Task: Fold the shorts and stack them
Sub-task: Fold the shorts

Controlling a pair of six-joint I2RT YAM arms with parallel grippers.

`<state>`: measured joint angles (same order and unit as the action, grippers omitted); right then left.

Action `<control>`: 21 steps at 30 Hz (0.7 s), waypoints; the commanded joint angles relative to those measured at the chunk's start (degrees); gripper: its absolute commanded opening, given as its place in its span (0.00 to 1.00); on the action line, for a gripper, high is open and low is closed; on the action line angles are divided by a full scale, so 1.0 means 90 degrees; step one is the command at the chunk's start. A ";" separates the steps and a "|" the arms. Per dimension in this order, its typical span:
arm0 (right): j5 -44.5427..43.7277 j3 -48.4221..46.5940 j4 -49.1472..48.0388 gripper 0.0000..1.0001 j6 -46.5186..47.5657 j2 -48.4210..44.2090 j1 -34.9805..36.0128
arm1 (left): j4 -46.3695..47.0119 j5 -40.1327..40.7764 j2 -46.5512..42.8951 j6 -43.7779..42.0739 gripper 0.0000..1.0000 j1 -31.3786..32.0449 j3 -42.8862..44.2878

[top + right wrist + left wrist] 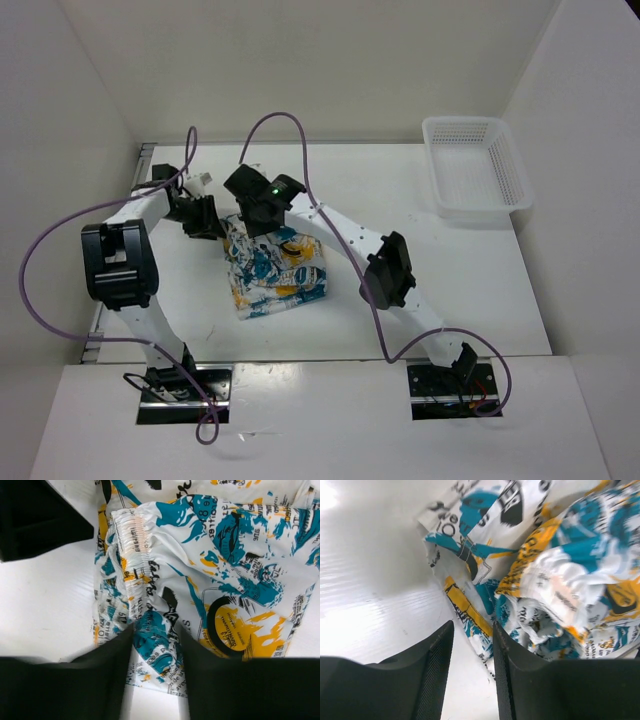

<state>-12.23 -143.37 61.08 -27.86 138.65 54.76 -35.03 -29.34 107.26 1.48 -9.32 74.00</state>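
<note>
The shorts, white with a teal, orange-yellow and black print, lie bunched in a rough square on the table between the arms. My left gripper is at their far left corner. In the left wrist view it is open, and the shorts' edge runs just past its fingertips. My right gripper is over the shorts' far edge. In the right wrist view it is open, well above the fabric, with the gathered waistband ahead of it. Neither gripper holds anything.
A white mesh basket stands at the back right of the table. White walls close in the left, back and right sides. The left arm's black end shows at the upper left of the right wrist view.
</note>
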 commanded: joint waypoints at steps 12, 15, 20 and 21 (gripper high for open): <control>0.0059 0.3720 -0.1903 0.59 -0.0499 -0.3314 -0.1592 | 0.0394 -0.0694 -0.1674 -0.0164 0.66 0.0927 -0.0740; 0.0060 0.4219 -0.1962 0.65 -0.0499 -0.3617 -0.1875 | 0.0767 -0.0695 -0.1752 -0.0164 0.69 0.1133 -0.0937; 0.0177 0.4709 -0.2089 0.67 -0.0499 -0.3940 -0.2149 | 0.0903 -0.0138 -0.1558 -0.0164 0.71 0.1534 -0.1024; 0.0235 0.4796 -0.2089 0.67 -0.0499 -0.3941 -0.2207 | 0.0971 -0.0138 -0.1402 -0.0164 0.71 0.1534 -0.1083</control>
<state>-11.33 -102.19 45.74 -32.12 106.10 35.16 -30.20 -31.81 92.42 0.30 4.29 65.14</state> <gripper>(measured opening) 0.664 0.703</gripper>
